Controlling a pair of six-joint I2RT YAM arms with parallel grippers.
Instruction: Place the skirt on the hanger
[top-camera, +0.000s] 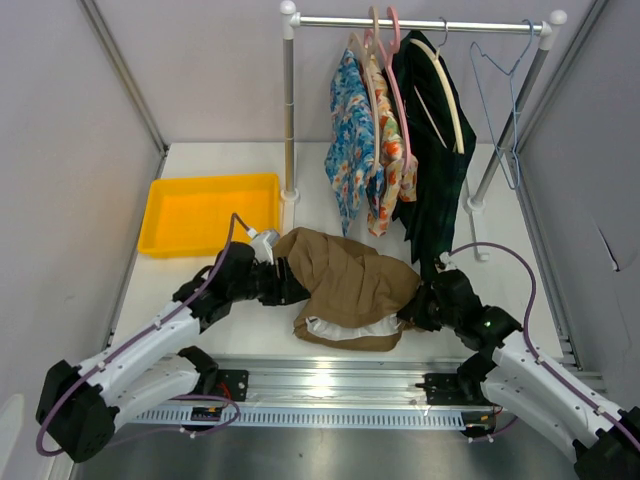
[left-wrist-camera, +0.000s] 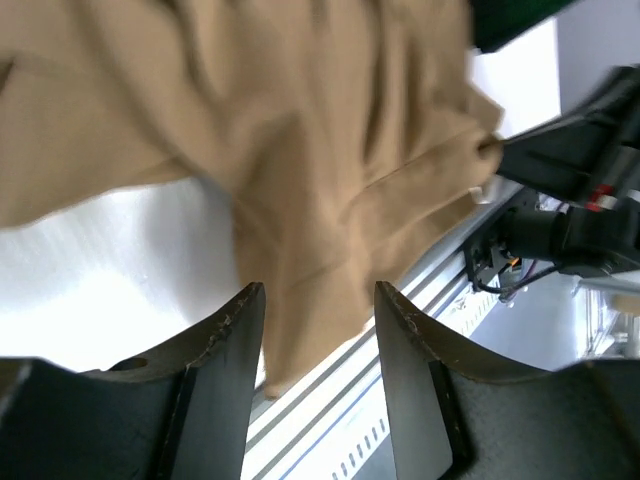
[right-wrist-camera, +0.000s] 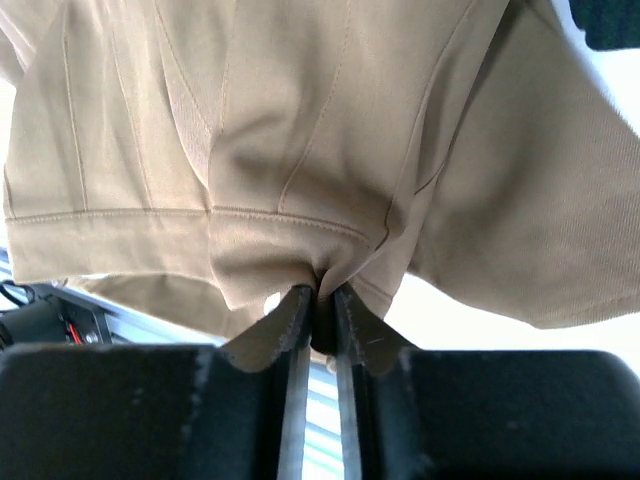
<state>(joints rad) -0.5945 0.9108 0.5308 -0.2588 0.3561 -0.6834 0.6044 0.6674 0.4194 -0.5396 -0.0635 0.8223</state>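
Furthest left, a shallow yellow plastic tray (top-camera: 165, 215) sits on the white table (top-camera: 220, 160). My left arm starts from its base at the near-left corner and slants up and to the right, staying low over the table, with the wrist turned toward the middle. My left gripper (left-wrist-camera: 318, 300) is at the left edge of the plain tan-brown soft fabric skirt (top-camera: 345, 280). Its jaws stand apart with nothing pinched, and the cloth lies just beyond the fingertips.

The skirt lies crumpled on the table between my two grippers, its whitish lining showing along the near edge. It is in front of the clothes rail (top-camera: 420, 22).

My right arm comes in from the near-right corner, forearm angled up and to the left. My right gripper (right-wrist-camera: 320, 300) is clamped on a fold of the skirt's waistband at its right edge.

The thin pale blue-grey wire hanger (top-camera: 505, 110) hangs bare toward the right end of the rail, well apart from the skirt.
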